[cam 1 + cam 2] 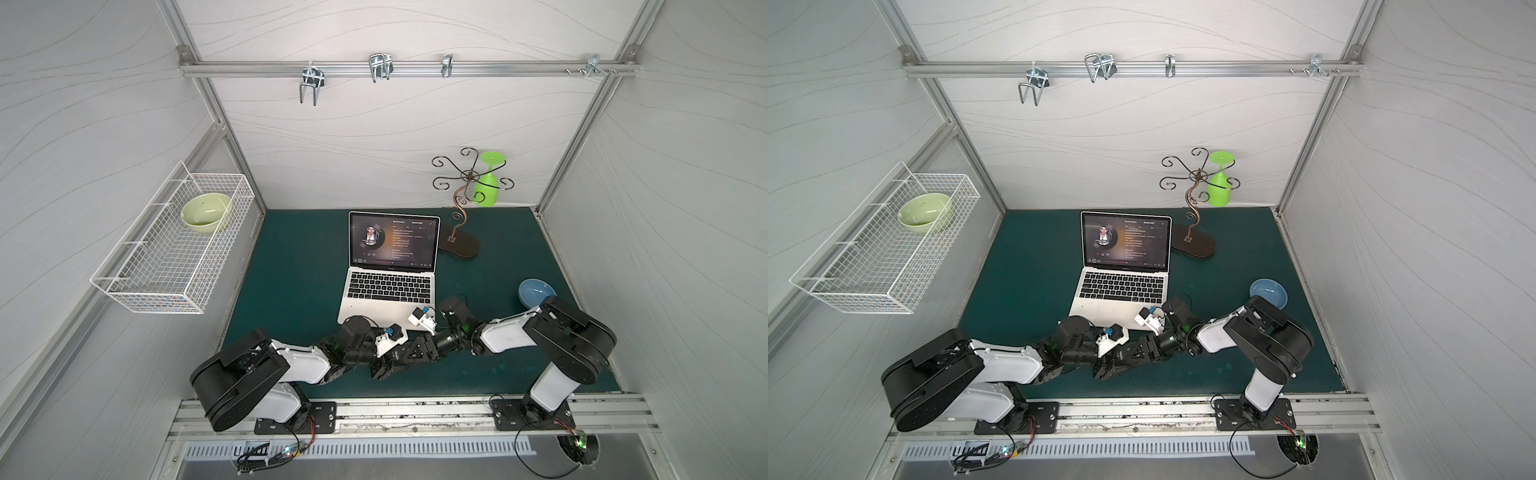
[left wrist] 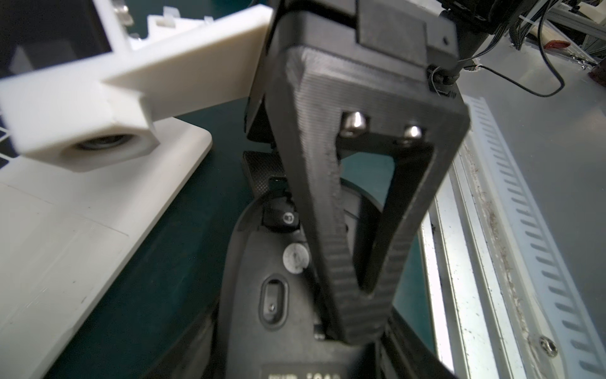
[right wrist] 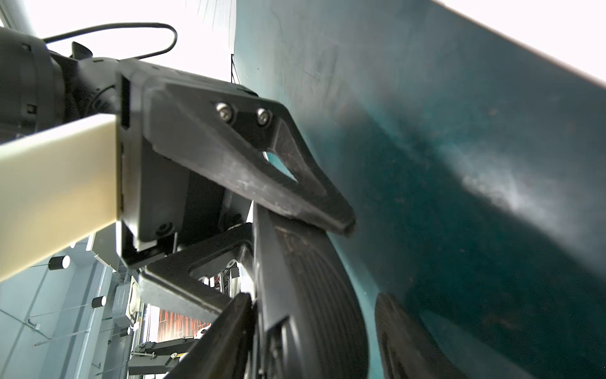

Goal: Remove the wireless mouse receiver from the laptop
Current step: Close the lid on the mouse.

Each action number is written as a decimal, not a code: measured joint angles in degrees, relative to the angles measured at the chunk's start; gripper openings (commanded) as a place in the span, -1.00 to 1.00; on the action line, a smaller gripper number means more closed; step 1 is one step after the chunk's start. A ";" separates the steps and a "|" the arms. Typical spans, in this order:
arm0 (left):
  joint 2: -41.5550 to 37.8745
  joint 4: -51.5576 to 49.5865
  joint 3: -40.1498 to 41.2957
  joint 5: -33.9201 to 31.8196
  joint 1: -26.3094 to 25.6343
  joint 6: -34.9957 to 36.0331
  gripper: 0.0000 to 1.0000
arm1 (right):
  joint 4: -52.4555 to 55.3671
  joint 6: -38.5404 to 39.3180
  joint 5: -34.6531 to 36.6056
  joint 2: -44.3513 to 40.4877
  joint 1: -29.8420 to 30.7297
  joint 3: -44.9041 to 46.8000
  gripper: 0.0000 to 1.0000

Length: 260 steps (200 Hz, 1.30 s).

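Observation:
The laptop (image 1: 390, 286) (image 1: 1121, 286) stands open mid-mat, and its front corner (image 2: 82, 246) shows in the left wrist view. Both grippers meet low by that corner. My left gripper (image 1: 388, 370) (image 2: 295, 344) is shut on a black mouse (image 2: 255, 262) turned underside up. One finger (image 2: 344, 229) of my right gripper (image 1: 411, 353) lies across that underside. Its other finger is on the mouse's other side, so the two stand apart. A small black block (image 2: 282, 215) sits at the mouse's far end. I cannot pick out the wireless mouse receiver in any view.
A blue bowl (image 1: 536, 293) sits behind the right arm. A scrolled metal stand (image 1: 459, 245) with a hanging green glass (image 1: 488, 183) is at the back right. A wire basket (image 1: 137, 286) holding a green bowl (image 1: 205, 210) hangs on the left wall. A metal rail (image 1: 415, 411) edges the front.

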<state>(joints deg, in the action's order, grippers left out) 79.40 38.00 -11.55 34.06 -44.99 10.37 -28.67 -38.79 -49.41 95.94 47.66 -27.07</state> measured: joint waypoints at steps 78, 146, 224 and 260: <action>3.02 -1.55 -2.23 7.28 -1.92 5.11 -1.00 | 9.64 3.91 -1.68 -5.16 -5.51 0.07 0.13; 3.61 -1.77 -2.89 9.20 -1.95 5.49 -1.00 | 12.13 5.57 -3.76 -4.94 -5.14 0.02 0.43; 4.92 -2.27 -3.58 7.21 -1.92 5.88 -1.00 | 13.49 2.82 -3.17 -10.75 -5.03 0.87 0.64; 4.92 -2.40 -3.58 6.84 -1.92 5.90 -1.00 | 14.71 1.99 -2.29 -12.52 -5.03 1.14 0.74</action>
<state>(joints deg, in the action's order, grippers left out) 84.31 35.59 -15.14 40.91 -46.92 16.27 -13.96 -36.80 -51.70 83.42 42.63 -25.93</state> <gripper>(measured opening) 0.626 0.859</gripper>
